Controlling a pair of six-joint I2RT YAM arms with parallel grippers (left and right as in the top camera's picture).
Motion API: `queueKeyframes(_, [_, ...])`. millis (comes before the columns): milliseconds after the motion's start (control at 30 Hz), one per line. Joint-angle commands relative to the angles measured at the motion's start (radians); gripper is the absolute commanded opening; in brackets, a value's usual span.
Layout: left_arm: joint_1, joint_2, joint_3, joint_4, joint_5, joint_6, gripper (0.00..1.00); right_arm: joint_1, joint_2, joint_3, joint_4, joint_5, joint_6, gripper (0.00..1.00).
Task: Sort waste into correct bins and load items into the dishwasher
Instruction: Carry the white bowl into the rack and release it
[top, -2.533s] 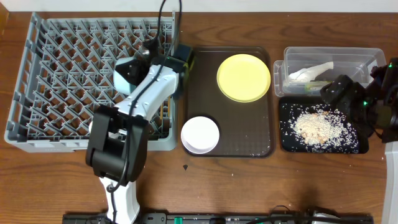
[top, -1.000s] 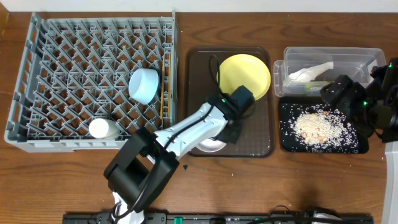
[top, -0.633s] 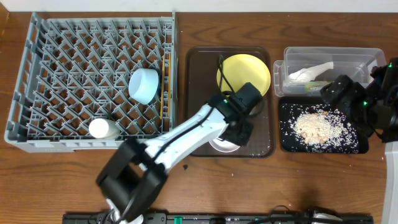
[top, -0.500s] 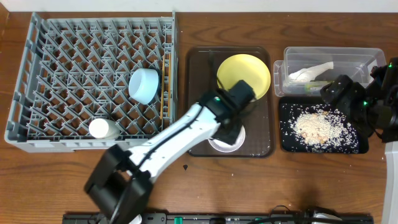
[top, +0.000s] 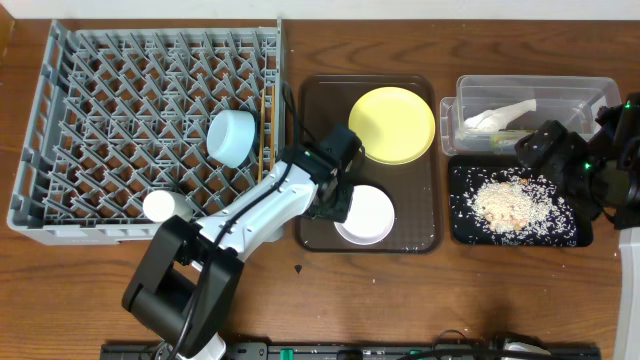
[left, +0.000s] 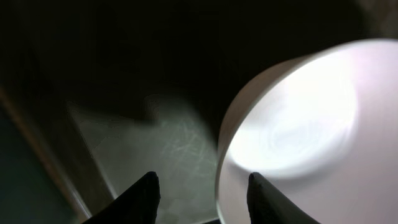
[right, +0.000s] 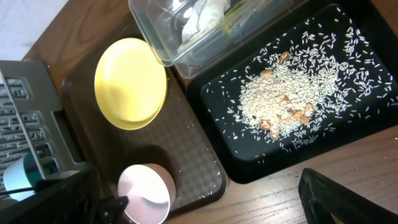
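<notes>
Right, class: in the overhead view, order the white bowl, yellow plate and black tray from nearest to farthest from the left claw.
1. White bowl, right beside the left claw.
2. Yellow plate, further back.
3. Black tray, far right.

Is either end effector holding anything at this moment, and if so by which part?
Nothing is gripped. The left end effector stands open astride the rim of the white bowl, with a gap on the outer side. The right end effector is open and empty.
</notes>
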Motion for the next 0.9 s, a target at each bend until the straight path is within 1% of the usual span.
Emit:
queueKeyframes(0, [-0.006, 0.018, -0.035, 0.038, 0.037, 0.024, 0.45, -0.003, 0.0, 0.012, 0.0, 0.0, -0.004, 0.99])
queueKeyframes(133, [-0.019, 0.033, -0.071, 0.1, 0.037, 0.023, 0.4, -0.003, 0.0, 0.012, 0.0, 0.0, -0.004, 0.99])
queueKeyframes(267, [-0.037, 0.061, -0.077, 0.131, 0.037, 0.02, 0.29, -0.003, 0.0, 0.012, 0.0, -0.001, -0.004, 0.99])
queueKeyframes(300, [-0.041, 0.066, -0.077, 0.136, 0.037, 0.02, 0.25, -0.003, 0.0, 0.012, 0.0, 0.0, -0.004, 0.99])
queueKeyframes(367, [-0.046, 0.068, -0.077, 0.136, 0.038, 0.02, 0.12, -0.003, 0.0, 0.012, -0.001, 0.0, -0.004, 0.99])
queueKeyframes(400, [-0.046, 0.06, -0.072, 0.128, 0.038, 0.02, 0.08, -0.003, 0.0, 0.012, 0.0, -0.001, -0.004, 0.99])
queueKeyframes(533, [-0.024, -0.002, -0.004, 0.034, 0.034, 0.019, 0.07, -0.003, 0.0, 0.012, 0.0, 0.0, -0.004, 0.99])
queueKeyframes(600, [-0.007, -0.062, 0.048, -0.034, 0.005, 0.008, 0.07, -0.003, 0.0, 0.012, 0.0, -0.001, -0.004, 0.99])
queueKeyframes(667, [0.011, -0.134, 0.094, -0.102, -0.077, 0.005, 0.07, -0.003, 0.0, 0.012, 0.0, 0.0, -0.004, 0.99])
queueKeyframes(733, [0.033, -0.21, 0.129, -0.165, -0.218, 0.005, 0.07, -0.003, 0.0, 0.012, 0.0, 0.0, -0.004, 0.99])
queueKeyframes(833, [0.07, -0.317, 0.14, -0.234, -0.5, 0.006, 0.07, -0.003, 0.0, 0.012, 0.0, 0.0, -0.004, 0.99])
queueKeyframes(867, [0.087, -0.351, 0.14, -0.262, -0.628, 0.006, 0.08, -0.003, 0.0, 0.012, 0.0, -0.001, -0.004, 0.99])
